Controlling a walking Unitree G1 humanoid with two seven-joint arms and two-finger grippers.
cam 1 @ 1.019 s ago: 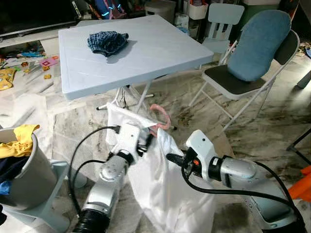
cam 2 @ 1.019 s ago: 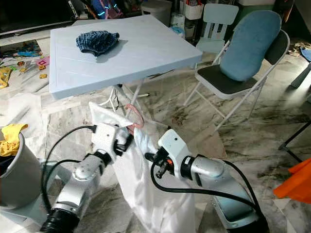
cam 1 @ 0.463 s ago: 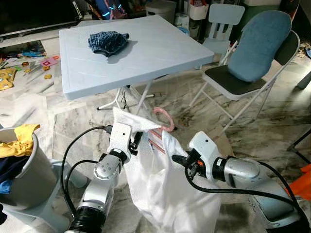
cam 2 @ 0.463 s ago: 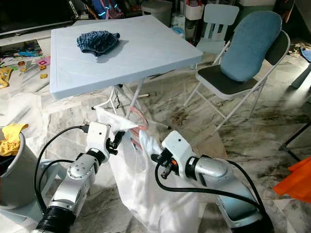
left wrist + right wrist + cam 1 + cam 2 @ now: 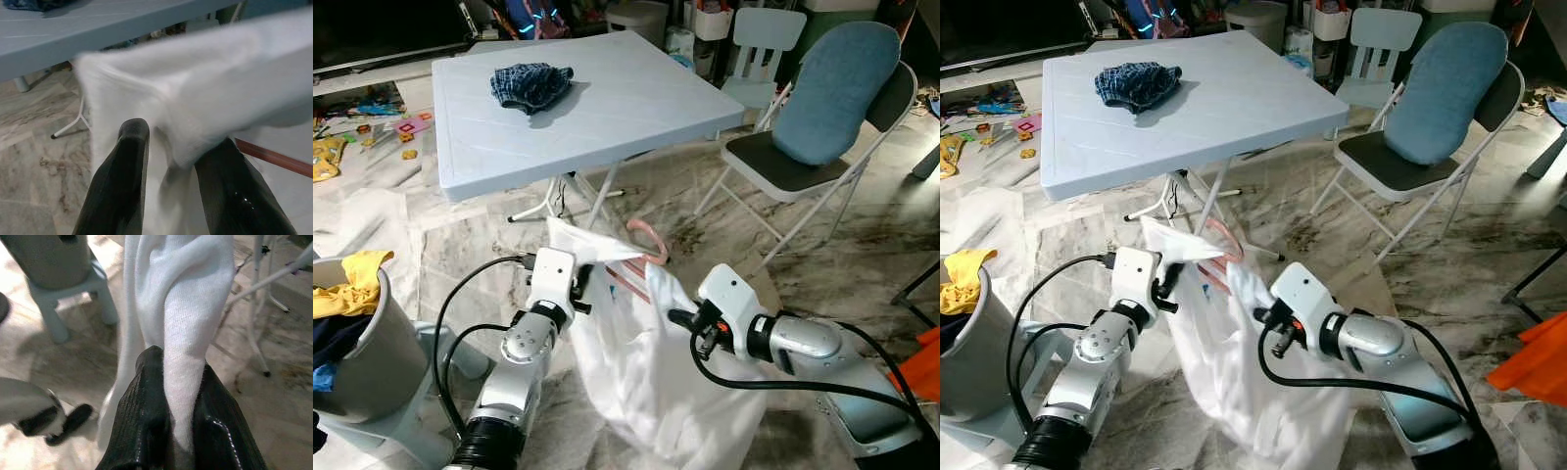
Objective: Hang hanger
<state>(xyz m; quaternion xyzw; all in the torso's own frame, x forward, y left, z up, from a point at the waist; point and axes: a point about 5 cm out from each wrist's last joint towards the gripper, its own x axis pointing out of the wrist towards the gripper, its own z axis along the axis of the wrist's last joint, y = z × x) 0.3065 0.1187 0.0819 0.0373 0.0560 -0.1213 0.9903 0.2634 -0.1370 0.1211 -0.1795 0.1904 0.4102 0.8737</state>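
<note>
White shirt (image 5: 646, 382) on pink hanger (image 5: 644, 253), held low before the table (image 5: 636, 108).
Left gripper (image 5: 576, 284) and right gripper (image 5: 680, 318) each pinch cloth; likely light, limp, slippery; hold at shoulders near hanger.

I'm in a lived-in home: marble floor (image 5: 862, 245), folding table (image 5: 607, 108), folding chair (image 5: 822, 137) beside it, toys (image 5: 372, 132) scattered to the left of the table.

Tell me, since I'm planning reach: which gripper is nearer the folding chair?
Right. The right gripper holds the white garment on the folding chair's side; the left gripper grips its far edge.
</note>
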